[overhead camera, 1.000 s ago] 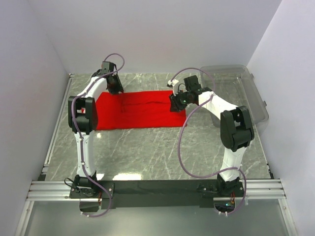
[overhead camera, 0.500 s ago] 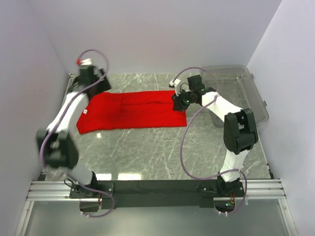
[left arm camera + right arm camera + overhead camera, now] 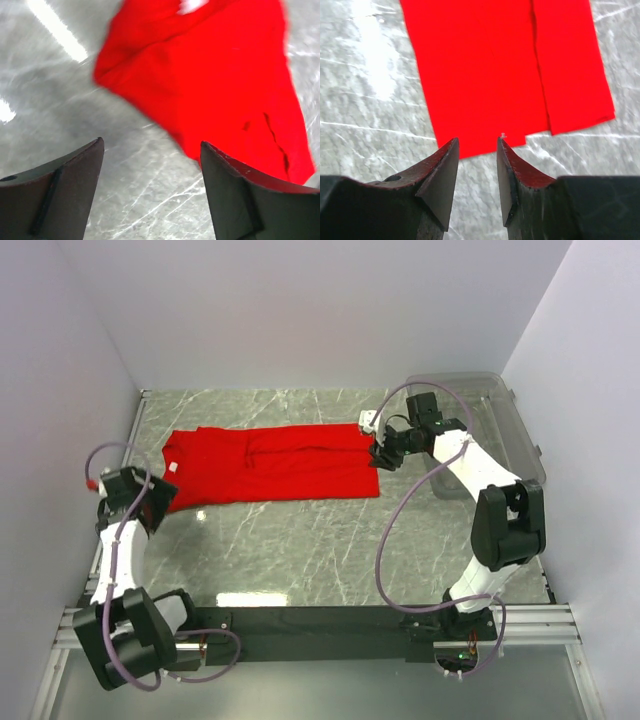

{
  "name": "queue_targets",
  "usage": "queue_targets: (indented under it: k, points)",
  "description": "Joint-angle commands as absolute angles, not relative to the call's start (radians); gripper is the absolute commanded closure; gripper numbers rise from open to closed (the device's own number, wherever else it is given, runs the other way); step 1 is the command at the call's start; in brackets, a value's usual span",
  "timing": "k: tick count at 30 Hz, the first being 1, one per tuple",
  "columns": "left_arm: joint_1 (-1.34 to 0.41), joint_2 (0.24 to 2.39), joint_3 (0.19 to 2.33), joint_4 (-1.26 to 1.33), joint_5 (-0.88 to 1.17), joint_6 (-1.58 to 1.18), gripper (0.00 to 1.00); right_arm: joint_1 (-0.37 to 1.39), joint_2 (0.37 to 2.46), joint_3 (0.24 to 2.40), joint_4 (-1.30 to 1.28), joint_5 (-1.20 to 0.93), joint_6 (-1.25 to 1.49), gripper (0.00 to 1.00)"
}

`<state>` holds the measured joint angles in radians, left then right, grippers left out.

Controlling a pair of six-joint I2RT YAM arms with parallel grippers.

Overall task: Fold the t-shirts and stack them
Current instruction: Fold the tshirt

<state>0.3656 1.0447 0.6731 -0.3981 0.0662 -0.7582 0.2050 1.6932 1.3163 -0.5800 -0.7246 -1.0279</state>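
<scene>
small white neck label (image 3: 192, 5) at the collar, too blurred to read. the red t-shirt (image 3: 270, 465) lies flat as a long folded strip across the back of the marble table (image 3: 300, 550), near the clear bin (image 3: 505, 430). left gripper (image 3: 150, 150) gapes wide and empty, collar end just beyond its tips. right gripper (image 3: 477, 142) is half parted, gripping nothing, hem edge just ahead.

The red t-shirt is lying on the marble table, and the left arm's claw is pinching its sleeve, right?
Not quite. The red t-shirt does lie on the marble table, but the left gripper is not pinching it. The left wrist view shows its jaws wide apart, holding nothing and not yet at the cloth.
</scene>
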Motion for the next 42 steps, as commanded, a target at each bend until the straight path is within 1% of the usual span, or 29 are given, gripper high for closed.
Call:
queue_targets:
  k: [1,5,15,21,27,30,32,33,35,36,38,39,42]
  points:
    - [0.443,1.058,0.601,-0.304,0.178,-0.873,0.19,0.212,1.664,1.33,-0.595,-0.796,-1.049,0.57]
    - [0.463,1.153,0.58,-0.242,0.204,-0.891,0.23,0.225,1.64,1.287,-0.549,-0.798,-1.005,0.56]
    - [0.474,1.337,0.587,-0.117,0.167,-0.953,0.29,0.235,1.611,1.21,-0.523,-0.785,-0.983,0.57]
    - [0.476,1.399,0.6,-0.107,0.111,-0.966,0.33,0.233,1.605,1.195,-0.512,-0.776,-0.977,0.57]
    - [0.476,1.453,0.626,-0.106,0.084,-0.953,0.35,0.233,1.618,1.195,-0.512,-0.759,-0.991,0.57]
    - [0.476,1.46,0.643,-0.109,0.084,-0.928,0.37,0.235,1.624,1.19,-0.515,-0.741,-1.015,0.57]
    - [0.476,1.47,0.652,-0.11,0.097,-0.893,0.43,0.233,1.637,1.187,-0.514,-0.716,-1.032,0.57]
    - [0.476,1.482,0.666,-0.117,0.098,-0.882,0.5,0.235,1.649,1.186,-0.514,-0.703,-1.037,0.57]
    - [0.476,1.493,0.676,-0.127,0.1,-0.853,0.57,0.233,1.664,1.193,-0.517,-0.67,-1.048,0.57]
    - [0.476,1.497,0.684,-0.129,0.1,-0.847,0.63,0.235,1.675,1.195,-0.517,-0.658,-1.052,0.57]
    - [0.479,1.502,0.687,-0.13,0.104,-0.831,0.7,0.236,1.686,1.207,-0.543,-0.635,-1.093,0.57]
    - [0.479,1.503,0.69,-0.126,0.109,-0.827,0.75,0.241,1.695,1.21,-0.555,-0.627,-1.112,0.56]
    - [0.48,1.516,0.696,-0.118,0.129,-0.813,0.83,0.28,1.706,1.194,-0.598,-0.571,-1.207,0.56]
